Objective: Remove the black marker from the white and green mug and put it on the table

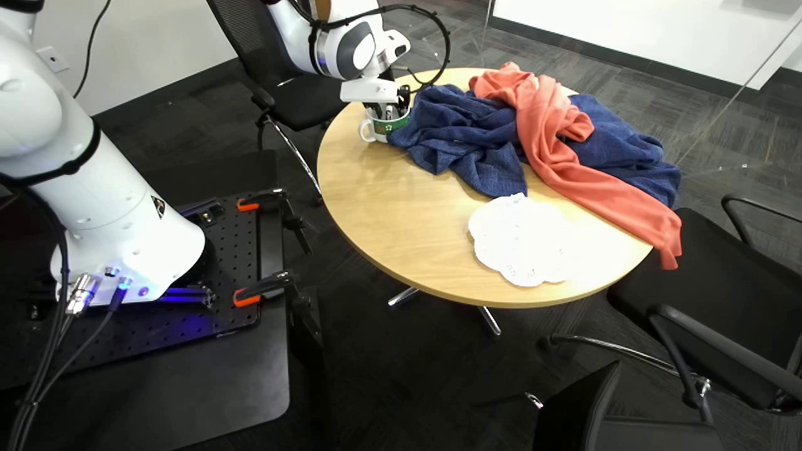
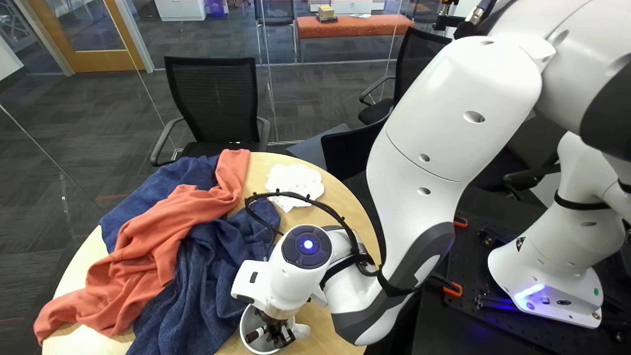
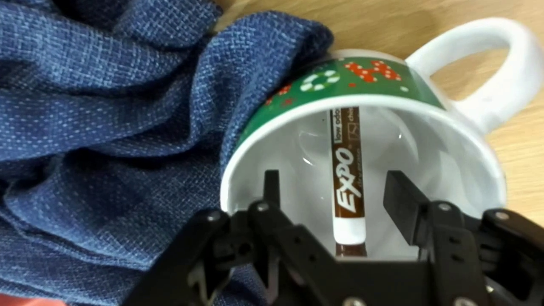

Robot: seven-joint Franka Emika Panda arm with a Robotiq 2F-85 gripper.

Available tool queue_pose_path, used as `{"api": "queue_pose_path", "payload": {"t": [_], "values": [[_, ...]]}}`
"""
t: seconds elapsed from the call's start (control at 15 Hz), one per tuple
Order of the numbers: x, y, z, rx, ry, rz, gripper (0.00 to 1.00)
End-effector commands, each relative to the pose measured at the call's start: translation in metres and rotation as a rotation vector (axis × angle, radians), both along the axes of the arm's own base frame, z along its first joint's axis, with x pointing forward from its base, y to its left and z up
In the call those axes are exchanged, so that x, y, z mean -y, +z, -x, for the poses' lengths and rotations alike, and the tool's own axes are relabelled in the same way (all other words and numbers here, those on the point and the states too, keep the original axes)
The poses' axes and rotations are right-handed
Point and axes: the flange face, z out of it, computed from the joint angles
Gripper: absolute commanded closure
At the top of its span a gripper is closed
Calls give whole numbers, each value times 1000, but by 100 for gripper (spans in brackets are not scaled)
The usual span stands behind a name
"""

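Note:
The white and green mug (image 3: pixel 369 78) stands on the wood-coloured table (image 1: pixel 376 194); it also shows in both exterior views (image 1: pixel 378 129) (image 2: pixel 245 329). The marker (image 3: pixel 348 170), dark brown to black with a white band and EXPO lettering, leans inside the mug. One end is hidden behind the mug wall, the other partly behind the gripper body. Its tip shows in an exterior view (image 2: pixel 252 337). My gripper (image 3: pixel 334 187) is open, its fingertips inside the mug's mouth, one on each side of the marker with a gap to both. It also shows in an exterior view (image 1: pixel 390 111).
A dark blue cloth (image 3: pixel 127 127) lies against the mug; it also shows in an exterior view (image 1: pixel 463 131). An orange cloth (image 1: pixel 545 131) lies over the blue fabric. A flat white cloth (image 1: pixel 520 241) lies near the table edge. Black chairs (image 1: pixel 720 307) stand around the table.

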Motion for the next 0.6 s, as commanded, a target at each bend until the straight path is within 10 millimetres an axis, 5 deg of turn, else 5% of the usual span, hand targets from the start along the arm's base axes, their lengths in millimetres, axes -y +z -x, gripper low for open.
{"api": "queue_pose_path", "payload": {"t": [0.0,0.27,0.53], "values": [[-5,-1,-6,2,-5,3,66],[1,10,-5,17,-19,-4,98],[9,42,0,46,-67,-22,95]]}}
